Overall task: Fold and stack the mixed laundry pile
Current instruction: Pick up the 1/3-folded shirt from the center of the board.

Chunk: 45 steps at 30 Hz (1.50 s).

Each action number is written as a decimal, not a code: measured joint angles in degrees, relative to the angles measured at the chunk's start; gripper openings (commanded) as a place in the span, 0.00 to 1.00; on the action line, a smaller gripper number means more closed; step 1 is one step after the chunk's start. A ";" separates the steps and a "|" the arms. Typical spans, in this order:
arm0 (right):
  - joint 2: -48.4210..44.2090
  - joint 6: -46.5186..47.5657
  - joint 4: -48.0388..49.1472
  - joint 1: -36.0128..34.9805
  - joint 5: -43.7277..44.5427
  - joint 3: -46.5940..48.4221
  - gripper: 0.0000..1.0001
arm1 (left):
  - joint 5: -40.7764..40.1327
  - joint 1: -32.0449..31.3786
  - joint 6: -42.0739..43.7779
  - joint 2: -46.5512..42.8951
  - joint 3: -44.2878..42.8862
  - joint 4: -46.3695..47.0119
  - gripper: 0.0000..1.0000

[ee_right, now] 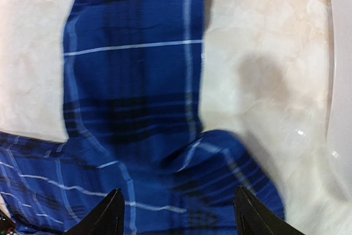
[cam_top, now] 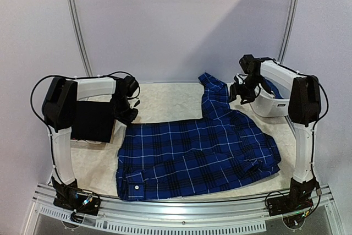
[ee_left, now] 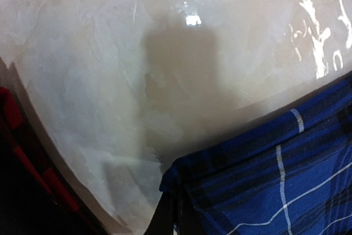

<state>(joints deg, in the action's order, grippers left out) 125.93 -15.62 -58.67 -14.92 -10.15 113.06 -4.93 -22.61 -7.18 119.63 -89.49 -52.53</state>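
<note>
Roughly left-right lies blue plaid shirt (cam_top: 198, 155), sleeve (cam_top: 213, 93) pointing far; left fingers (ee_left: 165, 221) closed, right fingers (ee_right: 107, 216) spread.

You have a cream marbled tabletop (cam_top: 165, 100) under both tools, glossy, with glare streaks ahead of your left gripper (ee_left: 171, 221). Beyond your right gripper (ee_right: 177, 191) stands a plain pale wall (cam_top: 181, 20), with a diagonal shadow across it. Two straight metal poles (cam_top: 77, 26) rise behind the tools. A ribbed aluminium rail (cam_top: 192, 207) edges the near side.
</note>
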 measured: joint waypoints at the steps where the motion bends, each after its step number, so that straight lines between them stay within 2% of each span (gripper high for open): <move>1: 1.57 0.96 -0.26 0.76 0.09 1.01 0.68 | 0.00 0.02 0.00 0.00 -0.31 -0.26 0.00; 13: 13.66 10.60 -2.58 2.43 3.30 9.51 0.65 | -0.61 0.37 0.13 4.74 -7.15 -3.63 0.00; 21: 16.13 12.79 -2.40 2.38 2.78 11.19 0.50 | -1.77 2.78 0.55 5.55 -8.28 -5.44 0.00; 26: 16.33 13.40 -1.90 2.40 -0.68 11.21 0.43 | -1.88 4.24 1.51 5.55 -8.28 -5.70 0.00; 31: 16.87 13.29 -1.07 2.49 -4.26 11.82 0.51 | -1.77 4.31 2.03 6.51 -9.49 -6.56 0.00; 38: 17.07 12.66 2.64 2.60 -12.81 10.82 0.56 | -1.62 4.31 2.49 8.22 -11.45 -7.37 0.00; 41: 16.61 12.44 5.46 2.97 -17.00 8.79 0.56 | -1.46 4.31 2.56 8.37 -12.09 -7.74 0.00; 45: 16.15 13.11 7.41 3.50 -21.35 6.71 0.50 | -1.25 4.31 2.60 8.39 -12.37 -8.02 0.00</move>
<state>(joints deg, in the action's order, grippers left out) 142.08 -2.50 -51.27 -11.42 -31.51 119.77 -6.17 -18.31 -4.58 128.03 -101.86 -60.55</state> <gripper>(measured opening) 0.538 0.006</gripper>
